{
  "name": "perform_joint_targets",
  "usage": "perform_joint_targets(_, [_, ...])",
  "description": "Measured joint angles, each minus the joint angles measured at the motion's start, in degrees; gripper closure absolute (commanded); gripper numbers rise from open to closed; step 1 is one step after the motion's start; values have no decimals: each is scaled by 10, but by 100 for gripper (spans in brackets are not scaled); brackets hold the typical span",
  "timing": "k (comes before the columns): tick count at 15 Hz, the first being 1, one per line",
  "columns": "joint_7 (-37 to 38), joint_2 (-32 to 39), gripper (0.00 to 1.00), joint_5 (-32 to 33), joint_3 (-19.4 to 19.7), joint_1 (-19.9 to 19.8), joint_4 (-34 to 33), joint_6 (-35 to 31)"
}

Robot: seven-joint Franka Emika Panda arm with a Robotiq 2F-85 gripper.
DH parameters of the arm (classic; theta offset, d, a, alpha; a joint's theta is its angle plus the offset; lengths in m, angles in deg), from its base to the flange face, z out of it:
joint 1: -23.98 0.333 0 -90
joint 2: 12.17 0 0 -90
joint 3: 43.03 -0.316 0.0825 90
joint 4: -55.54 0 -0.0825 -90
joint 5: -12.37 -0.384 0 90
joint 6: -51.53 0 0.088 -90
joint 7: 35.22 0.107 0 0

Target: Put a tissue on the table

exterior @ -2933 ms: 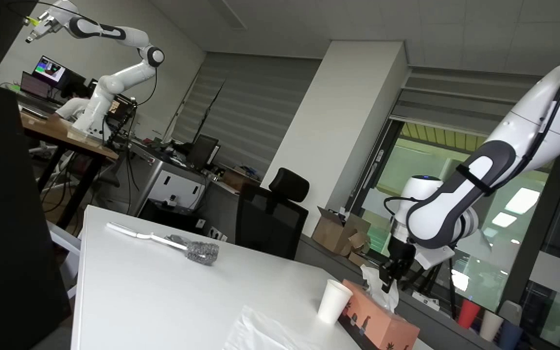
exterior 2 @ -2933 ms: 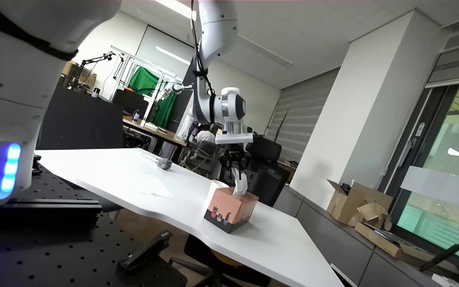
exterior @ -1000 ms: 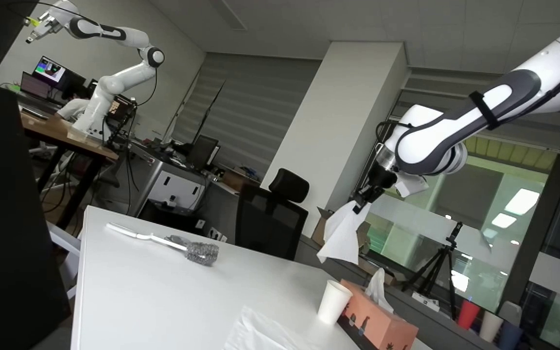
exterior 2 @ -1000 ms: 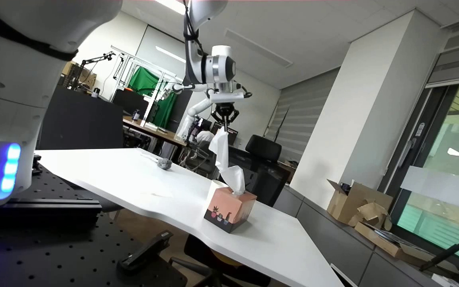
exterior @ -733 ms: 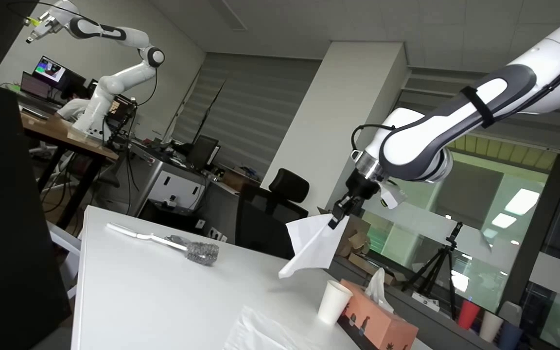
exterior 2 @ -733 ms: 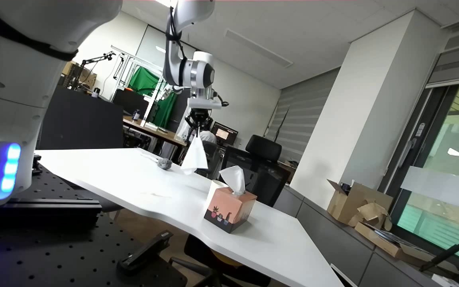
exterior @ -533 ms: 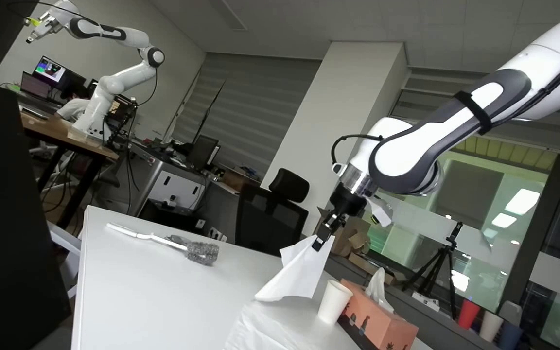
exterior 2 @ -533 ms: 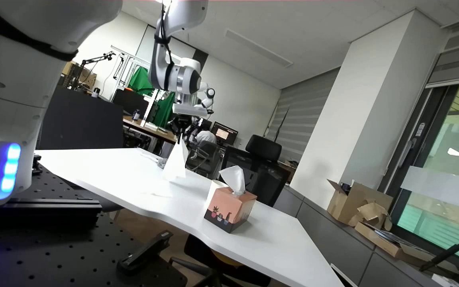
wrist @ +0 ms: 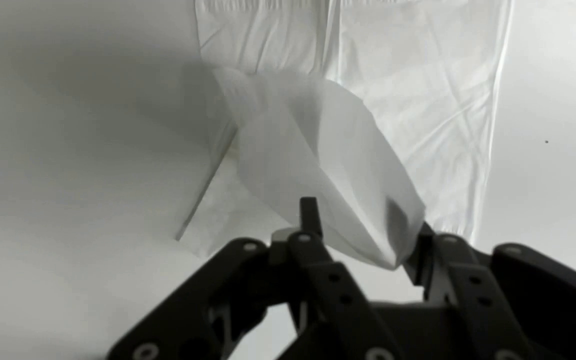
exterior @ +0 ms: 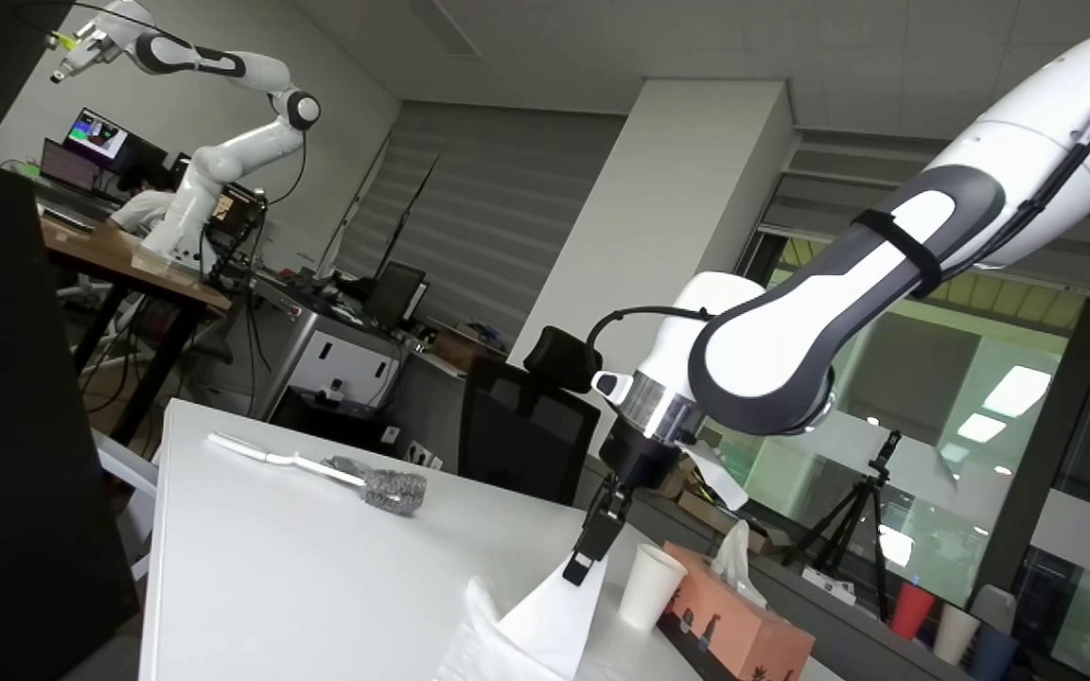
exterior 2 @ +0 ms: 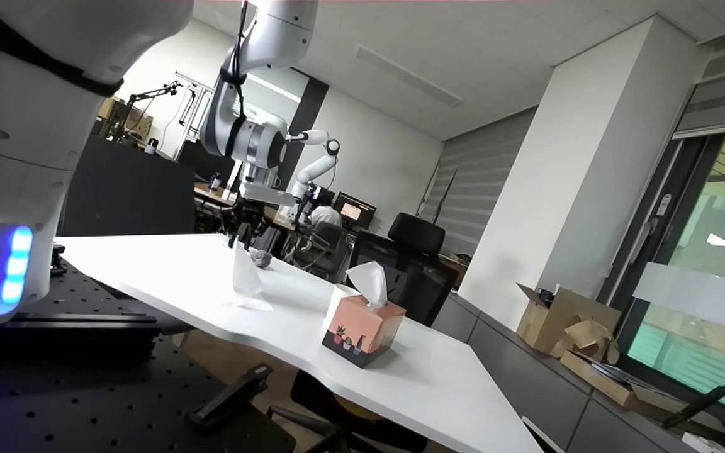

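The white tissue [exterior: 556, 617] stands folded and drooping over a flat, thin white plastic sheet [exterior: 479, 653] on the white table [exterior: 299, 577]. It also shows in an exterior view [exterior 2: 244, 277] and in the wrist view [wrist: 318, 160]. My gripper [exterior: 579, 570] is just above the table, at the tissue's top. In the wrist view the fingers [wrist: 365, 232] are apart. The tissue's peak lies between them, against or very close to the right-hand finger. The orange tissue box [exterior 2: 362, 330] stands on the table with another tissue sticking up.
A white paper cup [exterior: 651, 586] stands against the tissue box, near my gripper. A white-handled brush with a grey head [exterior: 394, 492] lies farther along the table. A black chair [exterior: 526, 435] is beyond the table's edge.
My gripper pulled the tissue from the box, carried it past the cup and lowered it onto the plastic sheet. The fingers, shut on the tissue before, are now apart. Another tissue sticks up from the box.
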Motion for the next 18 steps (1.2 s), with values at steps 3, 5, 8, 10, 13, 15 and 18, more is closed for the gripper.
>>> perform_joint_targets(3, [-22,7,6,0,-3,-2,0,0])
perform_joint_targets(5, [-33,7,0,0,-3,-5,0,0])
perform_joint_targets(8, [-40,6,0,0,1,-12,-1,0])
perform_joint_targets(10, [-40,2,0,0,9,-18,-4,0])
perform_joint_targets(13, [-42,-11,0,-4,16,-35,-11,0])
perform_joint_targets(15, [-49,-26,0,-18,15,-51,-13,0])
perform_joint_targets(18, [-66,-51,0,-47,12,-72,-14,0])
